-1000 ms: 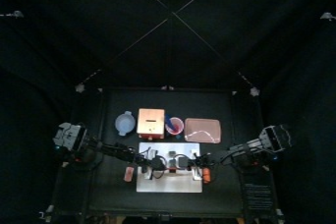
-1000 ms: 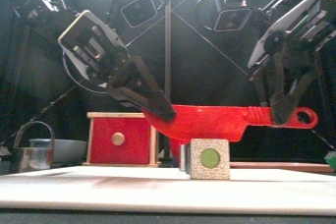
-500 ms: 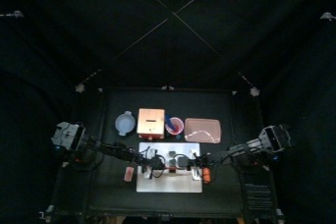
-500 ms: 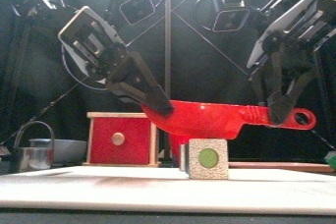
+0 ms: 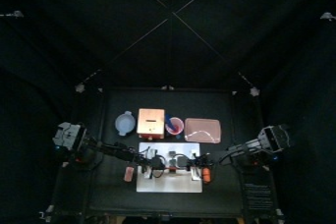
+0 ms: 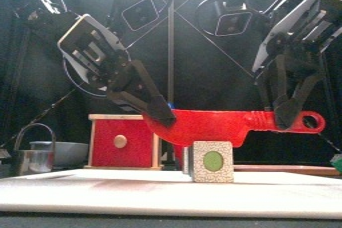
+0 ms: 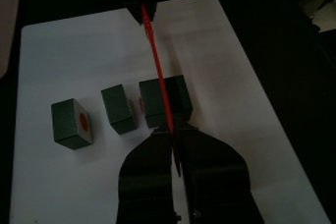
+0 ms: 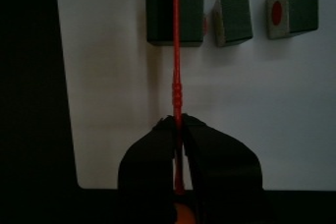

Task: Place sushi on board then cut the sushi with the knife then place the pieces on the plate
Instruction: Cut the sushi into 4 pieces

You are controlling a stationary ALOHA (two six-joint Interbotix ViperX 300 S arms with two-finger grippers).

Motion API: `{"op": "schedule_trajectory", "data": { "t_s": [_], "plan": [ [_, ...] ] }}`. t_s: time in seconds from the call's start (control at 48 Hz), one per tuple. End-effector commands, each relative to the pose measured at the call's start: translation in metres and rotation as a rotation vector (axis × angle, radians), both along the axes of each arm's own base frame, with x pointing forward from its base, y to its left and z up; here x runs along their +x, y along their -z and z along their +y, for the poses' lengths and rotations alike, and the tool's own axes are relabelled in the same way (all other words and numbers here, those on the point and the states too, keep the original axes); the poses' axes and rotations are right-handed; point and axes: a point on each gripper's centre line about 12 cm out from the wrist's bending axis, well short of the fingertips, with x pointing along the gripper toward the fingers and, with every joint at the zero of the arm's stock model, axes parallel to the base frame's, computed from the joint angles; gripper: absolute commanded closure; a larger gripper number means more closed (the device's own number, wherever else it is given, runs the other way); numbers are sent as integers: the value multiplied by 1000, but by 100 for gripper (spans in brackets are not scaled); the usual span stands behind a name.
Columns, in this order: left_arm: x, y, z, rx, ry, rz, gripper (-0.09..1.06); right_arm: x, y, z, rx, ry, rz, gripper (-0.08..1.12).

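Observation:
Three dark green sushi blocks stand in a row on the white board (image 7: 243,71), the end one (image 7: 165,102) directly under a red knife (image 7: 155,61). The knife hangs level just above that block (image 6: 211,160). My left gripper (image 7: 172,130) is shut on the blade end (image 6: 163,122). My right gripper (image 8: 180,122) is shut on the handle (image 6: 287,122). In the right wrist view the knife (image 8: 178,61) runs over the nearest block (image 8: 172,20), with two other blocks (image 8: 238,15) beside it. From above, both grippers meet over the board (image 5: 171,184).
Behind the board stand a blue-grey bowl (image 5: 125,123), the wooden box with a red drawer front (image 6: 120,142), a red cup (image 5: 175,125) and the pink tray (image 5: 202,128). A small orange thing (image 5: 129,173) lies by the board's right edge.
Both grippers and the knife have sunk very slightly toward the block. The sushi blocks have not moved.

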Motion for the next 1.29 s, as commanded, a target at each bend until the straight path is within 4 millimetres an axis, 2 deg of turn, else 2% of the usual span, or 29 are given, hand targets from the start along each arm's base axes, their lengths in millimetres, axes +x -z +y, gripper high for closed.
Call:
{"op": "schedule_trajectory", "data": {
  "t_s": [0.021, 0.229, 0.479, 0.583, 0.792, 0.875, 0.958, 1.083, 1.167, 1.229, 1.292],
  "plan": [
    [13, -13, -5, -7, 10, -58, 68, 12, -14, 3, 17, 2, -62, 72],
    [19, -2, -15, -6, 28, -38, 68, 13, 11, 6, 16, 4, -12, 72],
    [19, 1, -18, -4, 34, -29, 68, 16, 11, 7, 21, 3, -29, 72],
    [19, -13, -15, -5, 32, -57, 68, 17, 1, 5, 21, 5, -47, 72],
    [14, -64, -7, -22, 19, -169, 67, 8, -30, 3, 22, 4, -69, 72],
    [11, -75, -2, -13, 20, -198, 65, 5, -42, 1, 23, 5, -88, 72],
    [11, -76, 9, -2, 1, -201, 58, 0, -48, -4, 18, 14, -86, 72],
    [12, -74, 15, 2, -11, -205, 31, -7, -46, -9, 27, 36, -57, 72],
    [14, -77, 15, 1, -10, -223, 17, -13, -42, -9, 48, 56, -13, 72],
    [16, -82, 18, -8, -20, -259, 11, -16, -42, -10, 75, 78, 4, 72],
    [17, -86, 21, -5, -21, -303, 11, -19, -44, -11, 113, 109, 23, 72]
  ]
}}
